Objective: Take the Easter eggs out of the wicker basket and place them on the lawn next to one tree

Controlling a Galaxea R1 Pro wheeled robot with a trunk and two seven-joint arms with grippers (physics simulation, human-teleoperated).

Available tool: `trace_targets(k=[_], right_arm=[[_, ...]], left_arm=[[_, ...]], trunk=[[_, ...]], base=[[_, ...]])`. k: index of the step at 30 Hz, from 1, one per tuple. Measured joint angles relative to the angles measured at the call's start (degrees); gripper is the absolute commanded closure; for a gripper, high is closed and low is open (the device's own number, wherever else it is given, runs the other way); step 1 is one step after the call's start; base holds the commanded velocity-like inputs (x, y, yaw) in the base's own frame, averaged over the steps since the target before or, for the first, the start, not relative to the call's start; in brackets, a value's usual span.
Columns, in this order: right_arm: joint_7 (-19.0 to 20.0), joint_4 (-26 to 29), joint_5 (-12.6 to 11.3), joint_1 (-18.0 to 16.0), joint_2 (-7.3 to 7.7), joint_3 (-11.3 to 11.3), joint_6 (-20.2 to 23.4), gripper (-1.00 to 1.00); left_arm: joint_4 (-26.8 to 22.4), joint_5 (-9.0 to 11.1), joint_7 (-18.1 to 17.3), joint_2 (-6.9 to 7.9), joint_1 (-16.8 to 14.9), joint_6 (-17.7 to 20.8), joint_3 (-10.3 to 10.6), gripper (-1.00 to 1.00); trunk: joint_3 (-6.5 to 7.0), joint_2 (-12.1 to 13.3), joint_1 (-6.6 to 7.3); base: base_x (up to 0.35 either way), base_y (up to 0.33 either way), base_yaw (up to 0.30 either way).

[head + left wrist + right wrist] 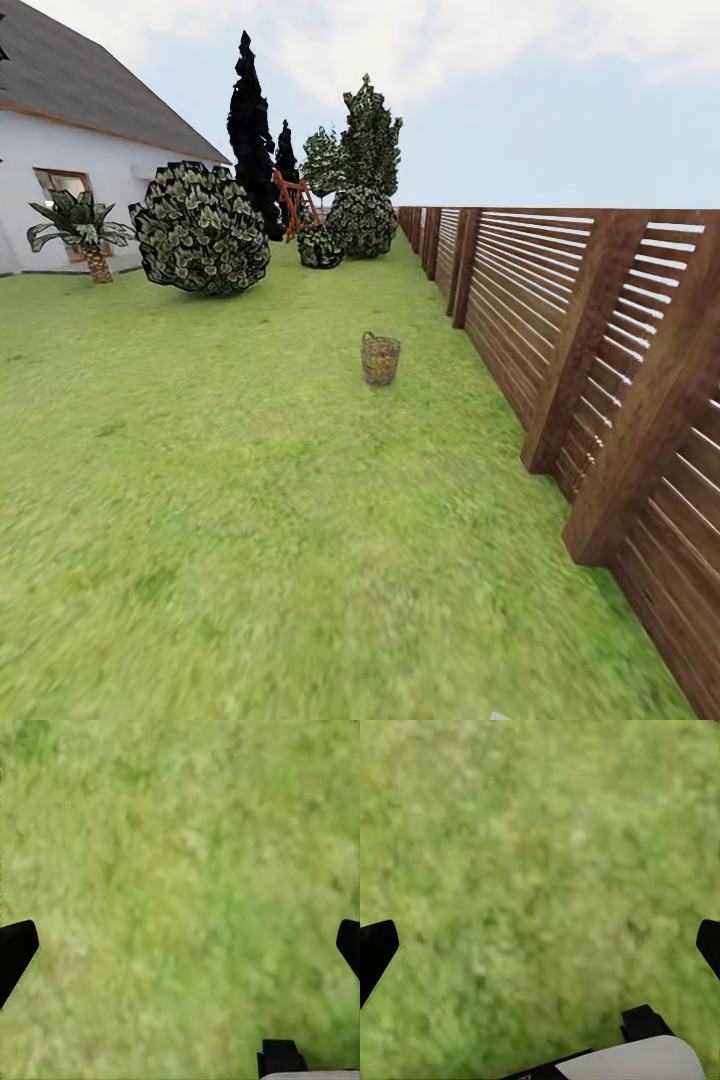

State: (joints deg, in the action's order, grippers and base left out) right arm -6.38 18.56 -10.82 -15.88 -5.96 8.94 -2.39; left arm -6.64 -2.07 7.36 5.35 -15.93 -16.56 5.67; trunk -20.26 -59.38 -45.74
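Observation:
The wicker basket (380, 358) stands upright on the lawn (230, 480) some way ahead, close to the wooden fence. The Easter eggs are hidden from here; the basket's inside cannot be made out. At the far end of the garden a tree (371, 135) with dark, pale-speckled foliage rises behind round shrubs. My left gripper (180, 952) hangs over bare grass (180, 855), its black fingertips (15, 949) spread wide and nothing between them. My right gripper (540, 952) is likewise open over grass (540, 847), fingertips (375, 945) far apart.
A brown slatted fence (600, 340) runs along the right side. A white house (70, 150) and a short palm (85, 232) are at the left. A big round shrub (200, 228), smaller shrubs (360, 222) and a thin black tree (250, 120) stand farther back.

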Motion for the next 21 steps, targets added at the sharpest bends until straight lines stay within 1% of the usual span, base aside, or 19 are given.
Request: trace_targets(k=[21], right_arm=[[0.0,0.0,0.0,0.0,0.00,0.0,0.0,-1.00]], left_arm=[[0.0,0.0,0.0,0.00,0.0,0.0,0.0,-1.00]], trunk=[[0.00,0.0,0.00]], base=[[0.260,0.123,0.000]])
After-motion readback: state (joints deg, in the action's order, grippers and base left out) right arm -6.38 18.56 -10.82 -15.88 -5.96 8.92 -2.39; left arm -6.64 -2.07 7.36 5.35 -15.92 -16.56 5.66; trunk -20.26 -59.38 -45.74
